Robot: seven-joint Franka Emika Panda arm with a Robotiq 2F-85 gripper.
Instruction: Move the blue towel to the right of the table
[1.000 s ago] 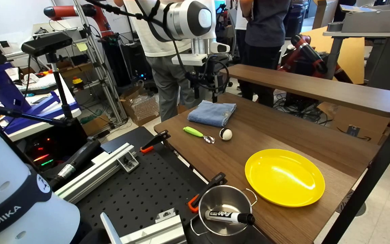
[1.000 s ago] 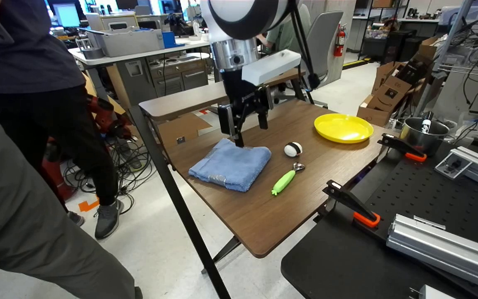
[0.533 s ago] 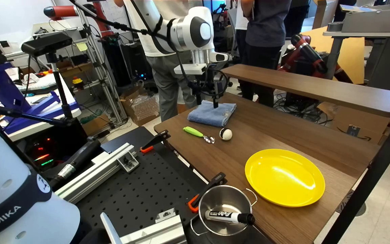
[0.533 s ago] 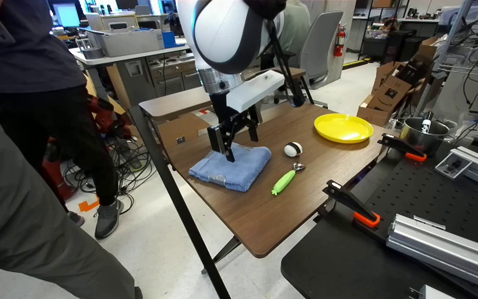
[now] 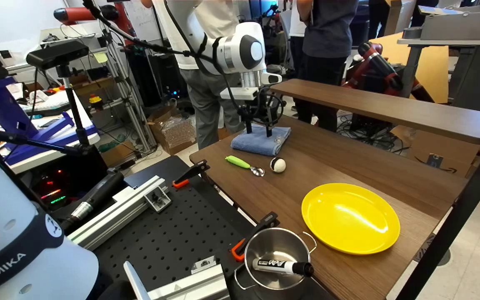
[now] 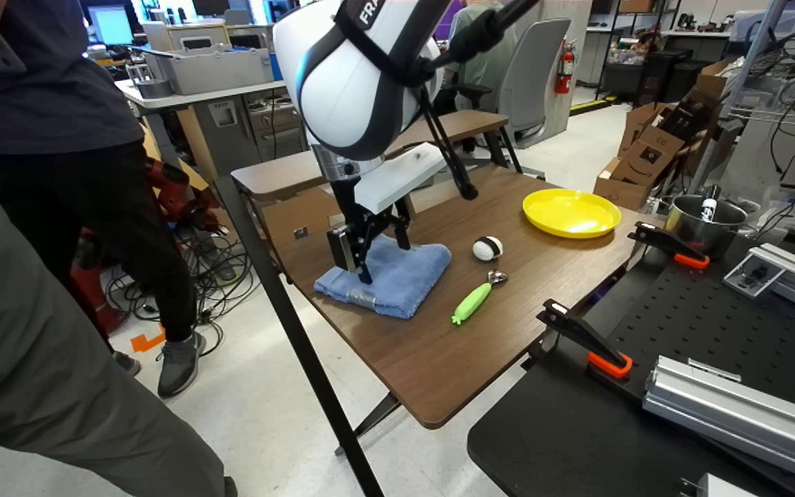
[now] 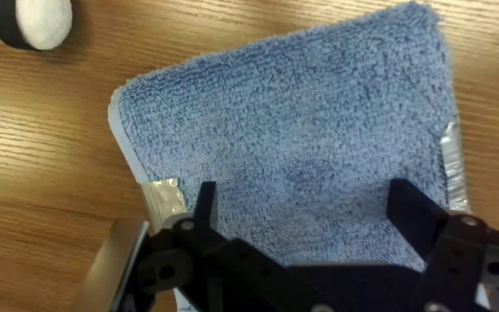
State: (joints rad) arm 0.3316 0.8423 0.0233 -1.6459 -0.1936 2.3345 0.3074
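The blue towel (image 5: pixel 253 144) lies folded and flat at one end of the brown wooden table (image 5: pixel 281 191). It also shows in an exterior view (image 6: pixel 408 279), and it fills most of the wrist view (image 7: pixel 301 117), with silver tape on two edges. My gripper (image 5: pixel 259 132) points down over the towel, with its fingers apart and nothing held between them. In the wrist view, both fingertips (image 7: pixel 303 188) stand over the cloth, inside its taped edges. In an exterior view, the fingertips (image 6: pixel 385 264) are at or just above the towel's surface; I cannot tell whether they touch it.
A white ball with a black band (image 5: pixel 278 165) and a green-handled spoon (image 6: pixel 473 302) lie near the towel. A yellow plate (image 5: pixel 350 218) sits farther along the table. A steel pot (image 5: pixel 273 239) holds a marker. A raised wooden shelf (image 5: pixel 381 104) runs along the back.
My gripper has come down from above the towel to its surface, shifting toward the taped edge in an exterior view. It stays open. The towel and other objects have not moved.
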